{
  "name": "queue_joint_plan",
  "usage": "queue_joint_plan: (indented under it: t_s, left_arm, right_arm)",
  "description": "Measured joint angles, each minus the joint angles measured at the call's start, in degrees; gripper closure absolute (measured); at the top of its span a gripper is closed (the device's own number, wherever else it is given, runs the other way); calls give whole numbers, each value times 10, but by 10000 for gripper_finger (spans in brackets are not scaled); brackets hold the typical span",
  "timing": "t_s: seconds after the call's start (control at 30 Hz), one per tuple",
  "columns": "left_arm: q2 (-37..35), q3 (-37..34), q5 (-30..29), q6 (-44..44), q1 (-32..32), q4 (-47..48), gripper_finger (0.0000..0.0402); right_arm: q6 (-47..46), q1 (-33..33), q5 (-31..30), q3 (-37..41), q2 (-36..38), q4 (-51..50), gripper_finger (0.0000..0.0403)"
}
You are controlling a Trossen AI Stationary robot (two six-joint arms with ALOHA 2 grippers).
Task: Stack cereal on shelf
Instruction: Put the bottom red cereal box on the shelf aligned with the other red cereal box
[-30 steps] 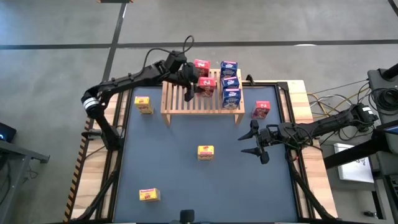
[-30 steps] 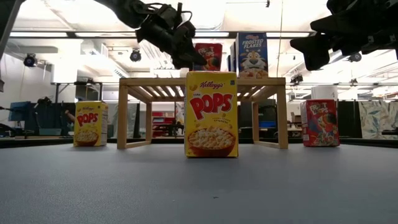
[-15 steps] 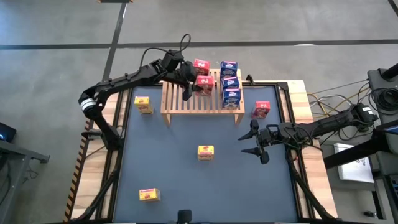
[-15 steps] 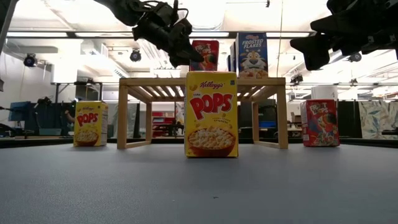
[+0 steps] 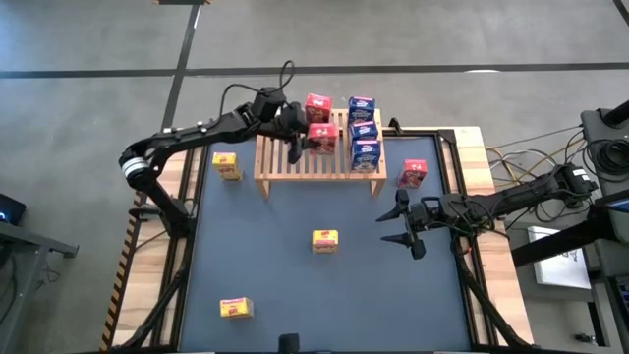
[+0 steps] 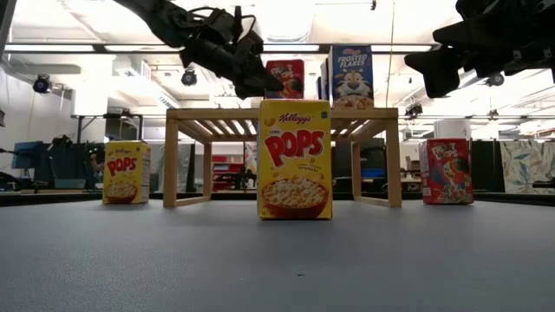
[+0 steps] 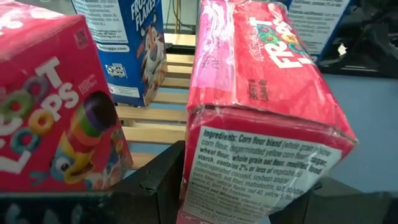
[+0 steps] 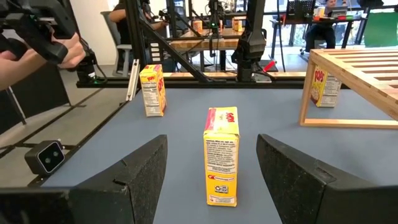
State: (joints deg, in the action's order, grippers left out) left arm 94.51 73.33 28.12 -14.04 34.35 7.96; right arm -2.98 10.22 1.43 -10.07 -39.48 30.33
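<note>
Five cereal boxes are counted on the shelf [image 5: 319, 162]: three blue, two red. One red box [image 7: 261, 118] there is grasped by the left gripper [image 5: 292, 122]. Off the shelf, one red box [image 5: 412, 174] and three yellow remain; the nearest yellow box [image 5: 325, 240] is faced by the released right gripper [image 5: 401, 226].

We see a grey concrete floor [image 5: 413, 34] crossed by dark lines, long ceiling lights [image 6: 78, 48], and desks [image 8: 205, 38] in the room behind.
</note>
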Motion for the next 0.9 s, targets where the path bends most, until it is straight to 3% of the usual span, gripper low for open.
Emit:
queue_joint_plan:
  t_s: [0.3, 0.6, 0.9]
  left_arm:
    - [-10, -10, 0, 13, 2, 1, 233]
    - [-9, 2, -7, 16, 2, 9, 180]
    - [-9, 66, -34, 5, 3, 140, 164]
  right_arm:
    - [3, 0, -1, 0, 0, 2, 168]
    - [6, 0, -1, 0, 0, 2, 168]
    - [5, 0, -1, 0, 0, 2, 168]
